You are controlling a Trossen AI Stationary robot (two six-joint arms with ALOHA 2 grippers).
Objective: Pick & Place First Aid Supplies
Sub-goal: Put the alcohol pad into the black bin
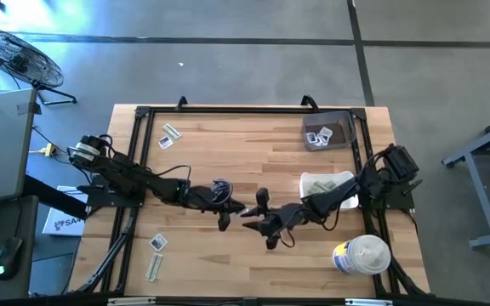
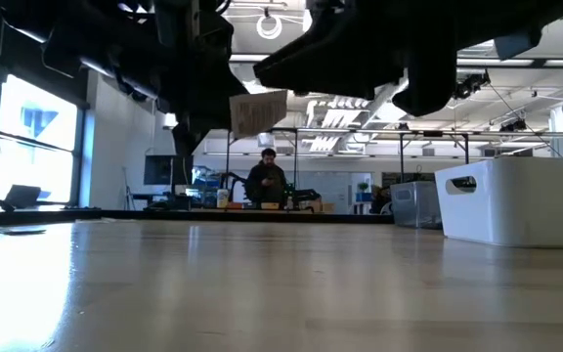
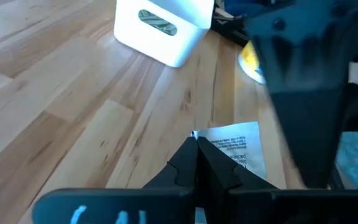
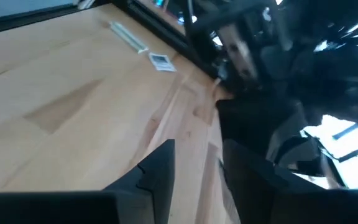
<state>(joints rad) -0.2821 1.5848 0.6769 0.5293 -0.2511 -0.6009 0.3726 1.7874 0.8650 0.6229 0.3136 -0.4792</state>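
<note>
My left gripper [image 1: 230, 208] is over the table's middle, shut on a small square white sachet with dark print [image 3: 236, 148]. In the low view this sachet [image 2: 259, 112] is up in the air. My right gripper [image 1: 259, 219] is open and faces the left one from close by, touching nothing; its fingers [image 4: 160, 167] show wood between them. A strip wrapper [image 4: 128, 36] and a sachet [image 4: 160, 61] lie flat near the table's near-left corner. Two more packets [image 1: 170, 136] lie at the far left. My left gripper pinches the white sachet by one edge [image 3: 199, 138] between its two shut fingertips [image 3: 194, 155]. The sachet sticks out past the fingertips and is lifted clear of the table.
A white bin [image 1: 326, 185] holding supplies stands right of centre, and also shows in the low view [image 2: 516, 200]. A grey bin [image 1: 327, 132] with sachets sits at the far right. The white round tub [image 1: 361, 255] stands near the right front corner. A person is far behind the table [image 2: 266, 181].
</note>
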